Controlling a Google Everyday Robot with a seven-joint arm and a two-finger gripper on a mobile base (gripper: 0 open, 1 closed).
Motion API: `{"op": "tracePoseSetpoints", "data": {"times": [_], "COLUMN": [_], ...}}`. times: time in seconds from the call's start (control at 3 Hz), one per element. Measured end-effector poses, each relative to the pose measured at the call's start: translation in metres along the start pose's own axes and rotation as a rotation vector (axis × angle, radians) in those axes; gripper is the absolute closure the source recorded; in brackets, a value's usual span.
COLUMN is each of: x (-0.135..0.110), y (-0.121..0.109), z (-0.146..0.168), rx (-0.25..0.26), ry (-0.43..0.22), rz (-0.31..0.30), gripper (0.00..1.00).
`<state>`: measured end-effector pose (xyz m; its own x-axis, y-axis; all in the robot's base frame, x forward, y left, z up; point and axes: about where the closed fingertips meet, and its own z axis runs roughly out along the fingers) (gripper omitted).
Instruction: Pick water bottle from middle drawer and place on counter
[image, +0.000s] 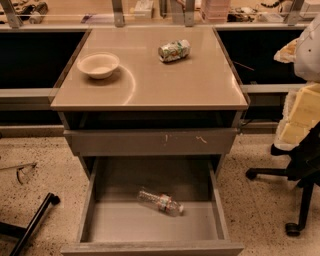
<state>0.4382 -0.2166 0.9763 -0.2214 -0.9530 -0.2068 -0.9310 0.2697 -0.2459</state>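
Water bottle (161, 202) lies on its side on the smooth grey floor of the open middle drawer (120, 222), roughly midway across it and clear of all the walls.

The grey drawer cabinet (75, 150) fills the middle of the view and stands on a speckled floor (260, 210). Its top is the counter surface (170, 80), a glossy tan square slab with a thin edge. Below the slab is a dark gap, then a grey drawer front (125, 142) with pale scratch marks right of its centre. Under that front, the middle drawer is pulled far out toward the camera, and its plain front rim runs along the bottom edge of the view.

To the right of the cabinet stands a black office chair (300, 200) on castors, with the pale yellow fingers of the gripper in front of it. A black chair leg (30, 222) reaches in from the lower left.

On the counter surface, a white bowl (98, 65) sits upright near the left edge. A crushed green-and-white can (174, 50) lies on its side toward the back, well apart from the bowl.

The bottle is clear and ribbed with a reddish-white label band. It lies diagonally, its pale cap pointing to the front right.

The gripper is only partly in this view, at the right edge, so I cannot tell whether it is open or closed.
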Motion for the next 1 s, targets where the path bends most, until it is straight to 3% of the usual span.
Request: {"op": "tracePoseSetpoints", "data": {"times": [0.33,0.67,1.0], "x": [0.0,-0.009,-0.044], "y": [0.0,0.022,0.066], "z": [0.0,0.034,0.094], "rx": [0.0,-0.066,-0.156], "ry": [0.0,-0.033,-0.154], "rz": [0.0,-0.005,0.004], "gripper": [0.0,0.0,0.0]}}
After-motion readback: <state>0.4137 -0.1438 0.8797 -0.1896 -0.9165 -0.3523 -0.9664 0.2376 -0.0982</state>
